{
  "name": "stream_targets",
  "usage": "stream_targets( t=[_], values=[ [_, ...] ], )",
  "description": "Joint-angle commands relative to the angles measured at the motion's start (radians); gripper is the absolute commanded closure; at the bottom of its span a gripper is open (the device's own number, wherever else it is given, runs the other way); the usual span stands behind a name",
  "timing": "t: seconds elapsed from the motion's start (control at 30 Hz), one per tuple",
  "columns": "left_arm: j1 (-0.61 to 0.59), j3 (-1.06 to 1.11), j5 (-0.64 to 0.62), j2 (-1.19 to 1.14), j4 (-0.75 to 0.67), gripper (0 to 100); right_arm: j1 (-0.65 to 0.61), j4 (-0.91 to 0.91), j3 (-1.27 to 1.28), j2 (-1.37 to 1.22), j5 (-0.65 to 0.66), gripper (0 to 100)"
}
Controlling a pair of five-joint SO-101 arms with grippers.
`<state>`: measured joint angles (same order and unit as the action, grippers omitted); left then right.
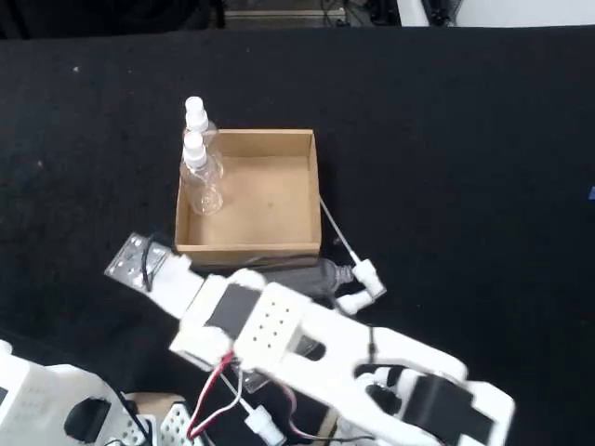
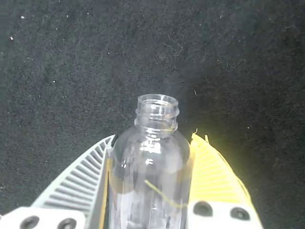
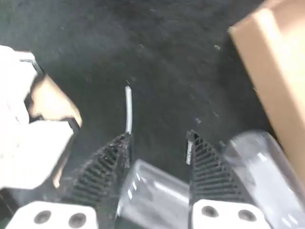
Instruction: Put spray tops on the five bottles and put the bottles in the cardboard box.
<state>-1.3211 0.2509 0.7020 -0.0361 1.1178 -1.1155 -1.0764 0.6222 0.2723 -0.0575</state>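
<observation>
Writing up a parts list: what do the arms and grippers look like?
Left gripper: one pale grey ribbed finger, one yellow, white mounts with screw holes. Right gripper: black ribbed fingers. An arm is white, with a hole-dotted plate and red and white cables.

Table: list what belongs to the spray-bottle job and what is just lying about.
Job: cardboard box; two capped bottles in it; uncapped bottle in left tool; clear bottle lying below empty right tool; lying bottle beside box; loose spray tops.
Just there: arm wires; black table cover.
</observation>
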Motion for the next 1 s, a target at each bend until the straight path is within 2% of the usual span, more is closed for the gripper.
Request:
stream_targets(
  t=[0.0,0.37,0.5,0.6,0.7,0.97],
  values=[
    [0.002,-0.064,-0.006,0.014,-0.006,97,-0.044,0.161,0.002,-0.091,-0.052,88.2],
    [0.002,-0.064,-0.006,0.008,-0.012,97,-0.097,0.186,-0.082,-0.3,-0.06,86.6],
    [0.002,-0.064,-0.006,0.008,-0.012,97,-0.092,0.19,-0.081,-0.302,-0.058,88.7],
    [0.002,-0.064,-0.006,0.008,-0.012,97,-0.091,0.19,-0.085,-0.298,-0.044,99.4],
    [0.002,-0.064,-0.006,0.008,-0.012,97,-0.091,0.189,-0.082,-0.298,0.012,98.9],
    [0.002,-0.064,-0.006,0.008,-0.012,97,-0.087,0.112,-0.097,-0.211,0.021,98.8]
  ],
)
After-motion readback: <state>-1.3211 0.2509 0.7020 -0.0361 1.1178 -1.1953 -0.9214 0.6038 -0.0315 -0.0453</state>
